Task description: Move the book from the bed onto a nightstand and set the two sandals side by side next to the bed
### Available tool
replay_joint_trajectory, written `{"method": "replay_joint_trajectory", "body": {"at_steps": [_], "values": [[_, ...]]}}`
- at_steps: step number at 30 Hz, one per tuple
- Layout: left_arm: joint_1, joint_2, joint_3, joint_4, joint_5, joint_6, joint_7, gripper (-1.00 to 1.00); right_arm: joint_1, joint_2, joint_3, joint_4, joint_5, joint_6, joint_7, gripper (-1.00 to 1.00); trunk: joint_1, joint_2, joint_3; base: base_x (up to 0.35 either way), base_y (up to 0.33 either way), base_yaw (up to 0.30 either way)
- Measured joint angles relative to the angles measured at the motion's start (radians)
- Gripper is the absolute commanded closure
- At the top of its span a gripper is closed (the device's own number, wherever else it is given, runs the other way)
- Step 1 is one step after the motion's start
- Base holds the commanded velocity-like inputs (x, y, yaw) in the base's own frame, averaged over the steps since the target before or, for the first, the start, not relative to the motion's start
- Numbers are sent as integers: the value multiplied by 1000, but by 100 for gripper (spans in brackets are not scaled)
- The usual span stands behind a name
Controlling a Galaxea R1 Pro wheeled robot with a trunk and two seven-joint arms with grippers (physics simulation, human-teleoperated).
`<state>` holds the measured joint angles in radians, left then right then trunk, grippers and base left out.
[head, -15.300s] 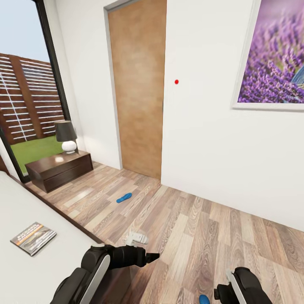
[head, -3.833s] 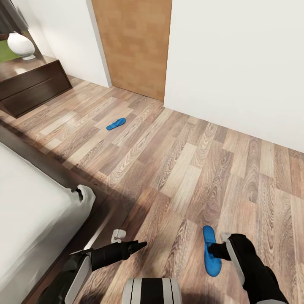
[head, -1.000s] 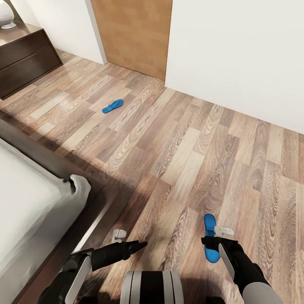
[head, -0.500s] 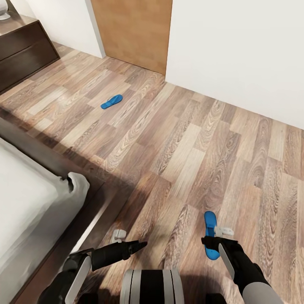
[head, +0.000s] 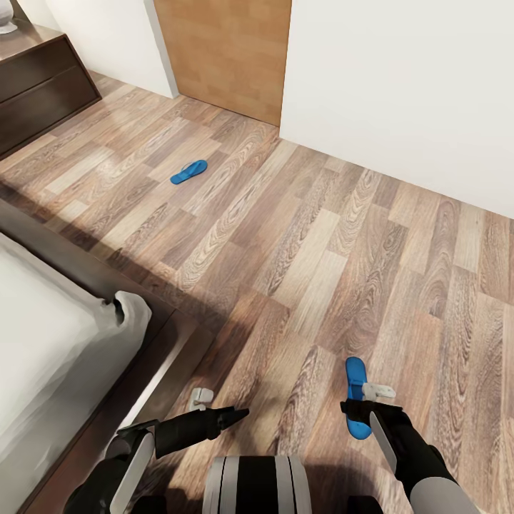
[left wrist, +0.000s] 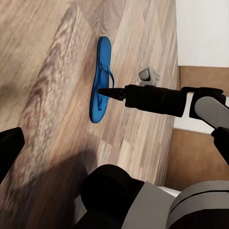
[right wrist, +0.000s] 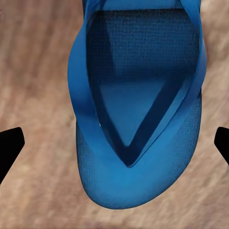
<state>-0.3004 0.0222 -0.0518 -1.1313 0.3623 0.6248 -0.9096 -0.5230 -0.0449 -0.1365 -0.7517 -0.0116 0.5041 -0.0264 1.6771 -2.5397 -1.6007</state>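
Observation:
One bright blue sandal (head: 355,389) lies on the plank floor near my base, and the left wrist view shows this sandal (left wrist: 100,102) lying flat. My right gripper (head: 359,408) hangs open just above it. In the right wrist view the sandal (right wrist: 138,157) lies between the spread fingertips (right wrist: 9,148), its thong strap facing up. The other sandal (head: 189,172) lies far off towards the door. My left gripper (head: 232,414) is held low beside the bed (head: 50,357), open and holding nothing. A nightstand (head: 43,71) stands at the far left. The book is out of view.
The bed's dark wood frame (head: 168,335) runs along the left. A wooden door (head: 228,50) and a white wall (head: 400,86) close off the far side. Open plank floor (head: 285,235) lies between the two sandals.
Since 3.8 s ago the camera has tilted down a lot and my right gripper has come over the near sandal. In the last half second nothing has moved.

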Motion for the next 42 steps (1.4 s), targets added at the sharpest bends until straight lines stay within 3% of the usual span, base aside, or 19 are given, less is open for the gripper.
{"method": "replay_joint_trajectory", "body": {"at_steps": [42], "values": [[0, 0, 0, 1, 0, 0, 1, -100, 0, 0, 0, 0, 0, 0, 0, -100, 0, 0, 0, 36, -19, 0]]}}
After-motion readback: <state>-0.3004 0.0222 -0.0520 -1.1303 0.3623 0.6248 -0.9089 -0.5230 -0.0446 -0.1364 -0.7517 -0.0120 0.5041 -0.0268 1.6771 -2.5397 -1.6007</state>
